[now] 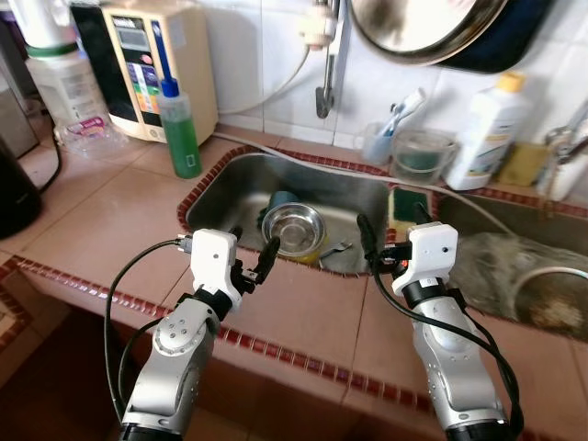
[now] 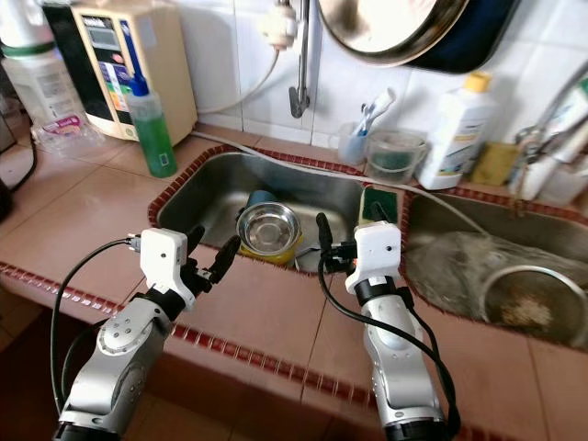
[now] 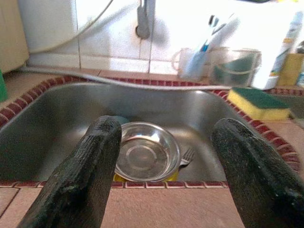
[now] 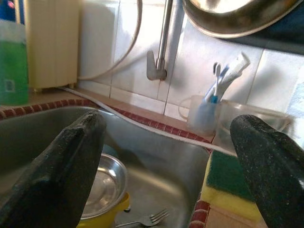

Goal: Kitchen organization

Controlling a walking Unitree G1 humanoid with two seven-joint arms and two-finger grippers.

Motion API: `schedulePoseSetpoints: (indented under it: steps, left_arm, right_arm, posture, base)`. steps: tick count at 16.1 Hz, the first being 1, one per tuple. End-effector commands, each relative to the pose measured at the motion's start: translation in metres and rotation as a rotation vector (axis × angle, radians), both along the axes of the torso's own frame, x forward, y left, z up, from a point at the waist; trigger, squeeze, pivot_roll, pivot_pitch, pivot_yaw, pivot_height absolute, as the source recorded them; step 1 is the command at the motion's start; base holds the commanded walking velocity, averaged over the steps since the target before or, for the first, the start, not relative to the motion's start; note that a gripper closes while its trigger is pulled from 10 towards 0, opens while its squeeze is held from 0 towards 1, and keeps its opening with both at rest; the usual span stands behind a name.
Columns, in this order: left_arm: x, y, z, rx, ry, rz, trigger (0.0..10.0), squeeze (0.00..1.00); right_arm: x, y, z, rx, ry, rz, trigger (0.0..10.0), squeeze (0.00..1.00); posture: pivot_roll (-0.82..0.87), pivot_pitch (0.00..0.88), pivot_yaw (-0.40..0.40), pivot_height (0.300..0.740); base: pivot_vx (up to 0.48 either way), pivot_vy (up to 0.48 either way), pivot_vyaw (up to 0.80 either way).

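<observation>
On the far left of the tiled tabletop (image 1: pixel 110 220) stands a green bottle (image 1: pixel 180 129), in front of a cream appliance (image 1: pixel 156 64) against the wall. Neither is being touched.

The left hand (image 1: pixel 250 260) hovers over the front edge of the tabletop, just short of the sink (image 1: pixel 358 207), with its two black fingers (image 3: pixel 83 175) spread wide and nothing between them. In the left wrist view it looks forward at the steel bowl (image 1: pixel 293 228), which sits in the sink basin on top of something yellow, with a fork (image 1: pixel 335 250) lying just beside it and a blue cup (image 1: pixel 281 198) partly hidden behind it.

The right hand (image 1: pixel 395 241) hangs at the same front edge, near the sink's right side, also wide open and empty. A yellow and green sponge (image 1: pixel 405 209) lies on the sink's rim just beyond it. Further right are a clear cup of brushes (image 1: pixel 378 138), a clear jug (image 1: pixel 421 154), a white bottle (image 1: pixel 487 133) and a second basin (image 1: pixel 514 266) with a strainer (image 1: pixel 551 299).

This looks like the approach step: both hands are poised, nothing is gripped. The bowl seems the likely first target. The next move calls for the left hand to reach forward and down into the basin, and to take the bowl by its rim without dragging the fork or the yellow piece beneath it.
</observation>
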State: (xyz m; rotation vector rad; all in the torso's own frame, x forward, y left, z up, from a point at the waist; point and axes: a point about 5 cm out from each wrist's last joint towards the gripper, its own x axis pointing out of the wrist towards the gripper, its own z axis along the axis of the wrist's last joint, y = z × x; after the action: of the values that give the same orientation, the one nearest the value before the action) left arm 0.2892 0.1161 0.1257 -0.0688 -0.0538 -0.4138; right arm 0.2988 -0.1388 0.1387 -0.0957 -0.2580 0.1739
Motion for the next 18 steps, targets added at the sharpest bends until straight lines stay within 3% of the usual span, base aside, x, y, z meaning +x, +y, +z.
schedulePoseSetpoints:
  steps: [1, 11, 18]
  left_arm:
    - [-0.0007, -0.0014, 0.0020, 0.013, -0.004, -0.005, 10.0, 0.00]
    - [-0.0032, -0.0003, 0.0003, 0.019, 0.003, -0.008, 10.0, 0.00]
    - [-0.0038, -0.0011, -0.0003, 0.022, 0.007, -0.015, 10.0, 0.00]
  right_arm:
    - [0.0009, 0.0004, 0.0042, -0.006, -0.012, 0.004, 10.0, 0.00]
    - [-0.0011, 0.0040, -0.0018, -0.036, 0.006, 0.036, 10.0, 0.00]
    - [-0.0010, 0.0050, -0.0018, -0.037, 0.005, 0.039, 10.0, 0.00]
  posture:
    - [-0.13, 0.006, 0.003, 0.740]
    - [-0.12, 0.008, -0.002, 0.740]
    - [-0.12, 0.005, 0.000, 0.740]
  base:
    - [0.000, 0.000, 0.00]
    - [0.000, 0.000, 0.00]
    - [-0.253, 0.000, 0.00]
